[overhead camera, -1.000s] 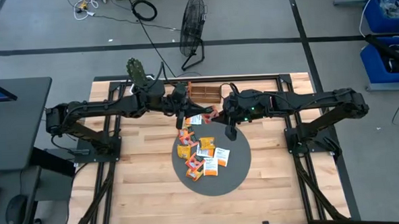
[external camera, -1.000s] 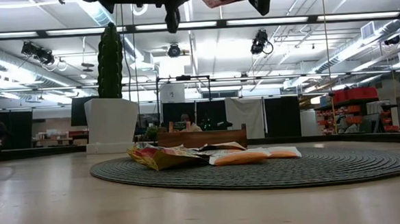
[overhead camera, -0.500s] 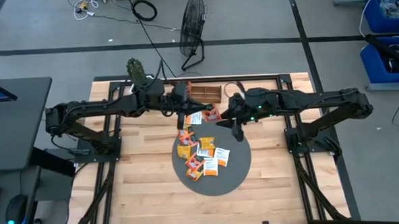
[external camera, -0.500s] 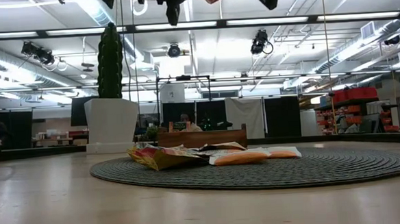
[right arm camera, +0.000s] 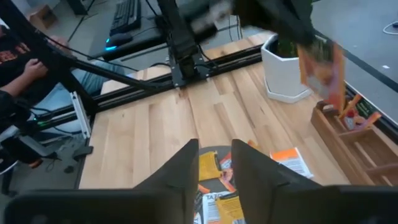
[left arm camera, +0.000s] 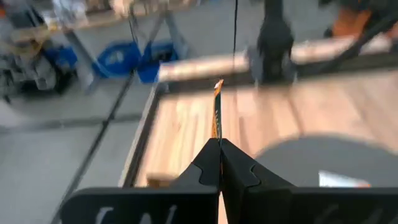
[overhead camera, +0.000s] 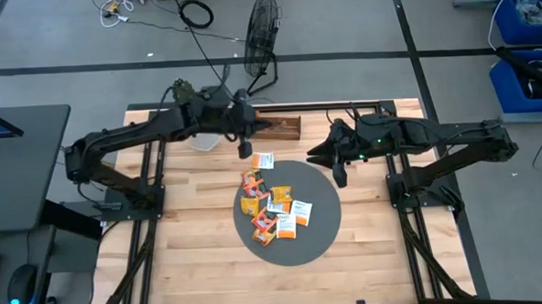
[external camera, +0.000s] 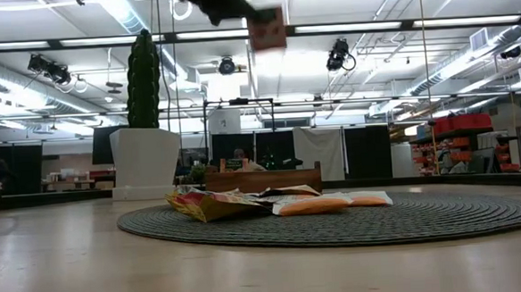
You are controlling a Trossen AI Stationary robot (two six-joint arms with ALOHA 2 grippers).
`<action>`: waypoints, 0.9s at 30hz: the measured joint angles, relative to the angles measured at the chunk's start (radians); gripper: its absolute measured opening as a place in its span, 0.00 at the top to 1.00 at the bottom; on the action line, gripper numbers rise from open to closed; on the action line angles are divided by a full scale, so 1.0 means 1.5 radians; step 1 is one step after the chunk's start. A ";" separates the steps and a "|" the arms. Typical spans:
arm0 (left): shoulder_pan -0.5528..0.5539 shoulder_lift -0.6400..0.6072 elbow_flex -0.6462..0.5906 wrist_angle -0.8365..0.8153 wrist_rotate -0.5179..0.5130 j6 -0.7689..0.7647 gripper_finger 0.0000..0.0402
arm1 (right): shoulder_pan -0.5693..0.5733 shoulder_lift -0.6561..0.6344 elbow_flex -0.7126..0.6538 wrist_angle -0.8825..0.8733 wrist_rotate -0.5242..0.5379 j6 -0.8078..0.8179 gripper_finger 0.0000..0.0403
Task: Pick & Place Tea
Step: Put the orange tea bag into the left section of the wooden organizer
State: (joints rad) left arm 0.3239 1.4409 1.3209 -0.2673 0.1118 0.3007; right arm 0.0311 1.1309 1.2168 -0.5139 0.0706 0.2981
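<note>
The left tool (left arm camera: 219, 163) was pinched shut on one thin tea sachet (left arm camera: 217, 109) by its edge, up above the bench near the wooden tray (overhead camera: 277, 126); light and floppy, I'd guess, while the right tool (right arm camera: 214, 163) hung part-open, empty.

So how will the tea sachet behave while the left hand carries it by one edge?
The sachet looks thin and stands edge-on in the shut left hand, so it is probably light but fairly stiff. In the right wrist view it hangs flat, so it may swing or flutter, and pinched paper could slip.
</note>
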 joint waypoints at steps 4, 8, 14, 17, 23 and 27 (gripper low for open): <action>0.019 0.051 0.000 0.005 -0.008 0.031 1.00 | 0.000 0.002 0.000 -0.003 0.000 0.000 0.85; 0.038 0.105 0.003 0.002 -0.036 0.041 1.00 | 0.000 0.006 0.000 -0.002 0.000 -0.001 0.95; 0.087 0.166 0.003 -0.007 -0.044 0.013 1.00 | 0.000 0.009 0.000 -0.003 0.001 -0.005 0.97; 0.112 0.186 0.003 -0.006 -0.044 0.035 1.00 | 0.000 0.010 0.000 -0.002 0.002 -0.008 0.99; 0.162 0.206 0.003 -0.035 -0.043 0.047 1.00 | 0.000 0.016 0.000 0.000 0.002 -0.010 0.99; 0.184 0.207 0.001 -0.061 -0.044 0.041 1.00 | 0.000 0.027 0.000 0.003 0.001 -0.015 1.00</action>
State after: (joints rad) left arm 0.6007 1.7515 1.3220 -0.3581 0.0454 0.3618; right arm 0.0307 1.1713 1.2167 -0.5087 0.0726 0.2755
